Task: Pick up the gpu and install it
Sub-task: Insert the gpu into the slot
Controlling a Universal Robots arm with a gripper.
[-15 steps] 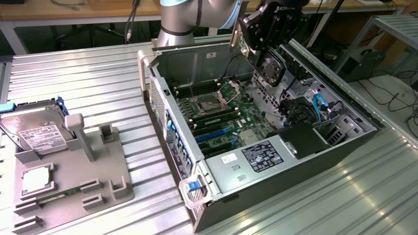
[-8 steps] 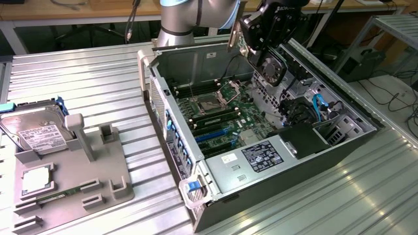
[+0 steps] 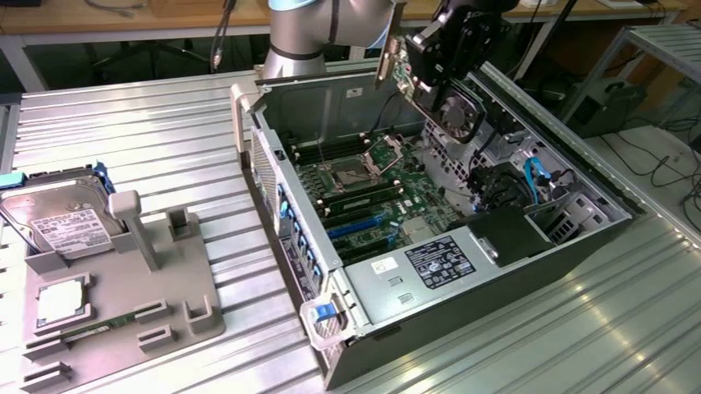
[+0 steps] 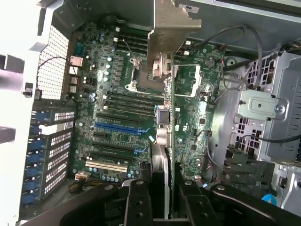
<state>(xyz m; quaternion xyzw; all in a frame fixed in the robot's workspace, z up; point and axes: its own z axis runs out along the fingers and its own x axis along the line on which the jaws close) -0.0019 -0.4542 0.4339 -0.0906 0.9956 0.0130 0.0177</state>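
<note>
Dark gpu [image 3: 458,113] tilted, aloft over open case [image 3: 493,320]

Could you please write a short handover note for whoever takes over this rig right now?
Gripper: its fingers are shut on the gpu.
Where: the gpu hangs in the air over the open computer case, above the motherboard and clear of its slots.
Done: the pickup. The gray holder at the exterior view's left carries the hard drive and no gpu.
Left: the gpu is not yet seated in any slot.
</note>
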